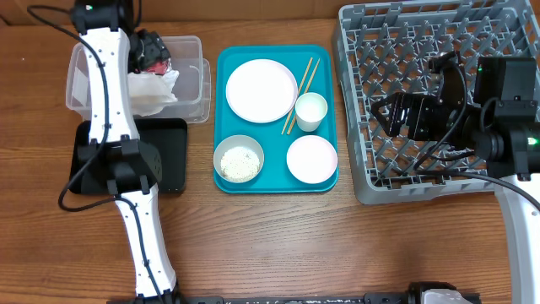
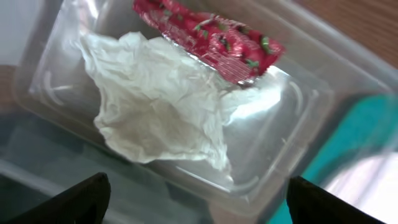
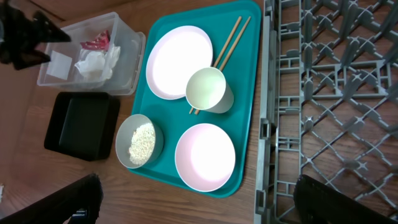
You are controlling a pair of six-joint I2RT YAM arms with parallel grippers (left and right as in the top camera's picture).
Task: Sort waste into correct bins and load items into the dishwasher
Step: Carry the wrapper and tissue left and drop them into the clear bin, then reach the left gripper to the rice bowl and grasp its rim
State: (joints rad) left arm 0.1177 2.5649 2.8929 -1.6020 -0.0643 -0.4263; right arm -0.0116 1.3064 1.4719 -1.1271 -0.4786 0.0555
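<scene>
**Crinkled red wrapper [image 2: 211,37] and crumpled white paper napkin [image 2: 155,106] lie touching inside the clear rectangular plastic tub [image 1: 198,93].**

The left gripper [image 2: 199,205] hangs over the tub with its fingers apart, holding nothing. The shallow black rectangular tray [image 1: 173,152] sits just beside the tub. The teal serving tray [image 1: 274,139] carries a round white plate [image 1: 261,90], a small white cup [image 1: 310,110], thin wooden chopsticks [image 1: 304,84], a small white bowl [image 1: 239,159] of loose white rice grains [image 3: 142,142] and an empty white bowl [image 1: 311,159]. The right gripper [image 3: 199,205] hovers over the large grey plastic dish rack [image 1: 371,51] with its fingers spread and empty.
</scene>
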